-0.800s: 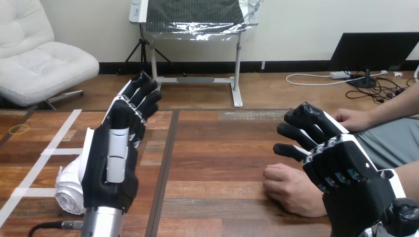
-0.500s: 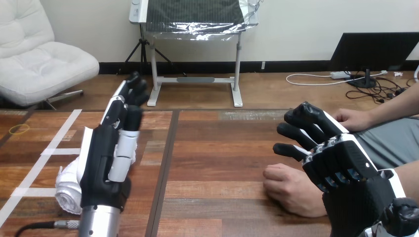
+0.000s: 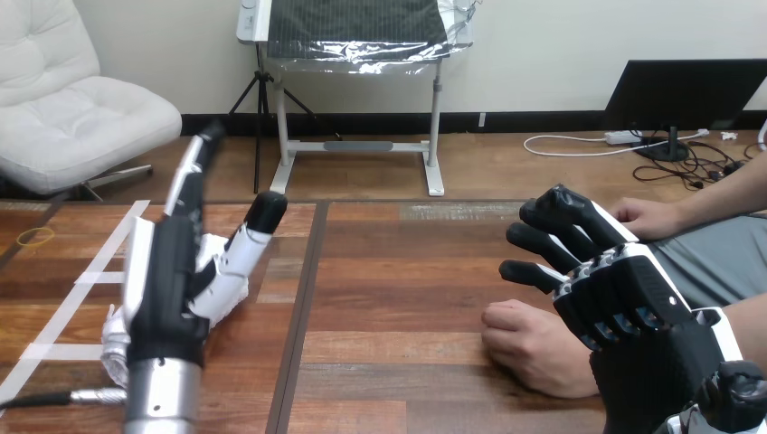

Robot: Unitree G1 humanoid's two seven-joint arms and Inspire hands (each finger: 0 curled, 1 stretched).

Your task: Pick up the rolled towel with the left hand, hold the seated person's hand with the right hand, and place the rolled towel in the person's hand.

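A white rolled towel (image 3: 115, 344) lies on the wooden table at the lower left, mostly hidden behind my left hand (image 3: 176, 276). That hand hovers over it, turned edge-on, its fingers straight and pointing away, its thumb spread out to the right. My right hand (image 3: 624, 303) is at the lower right, open, with its fingers pointing up and left. The person's hand (image 3: 534, 344) rests as a loose fist on the table just left of and below my right hand; whether the two touch I cannot tell. The person's other hand (image 3: 644, 218) lies farther back at the right edge.
White tape lines (image 3: 95, 271) cross the table's left part. A yellow rubber band (image 3: 36, 237) lies at the far left edge. A dark seam (image 3: 303, 289) runs down the table between the two boards.
My left hand has turned slightly, thumb swung out right, and shifted slightly left. The right hand and the person's hands have stayed put.
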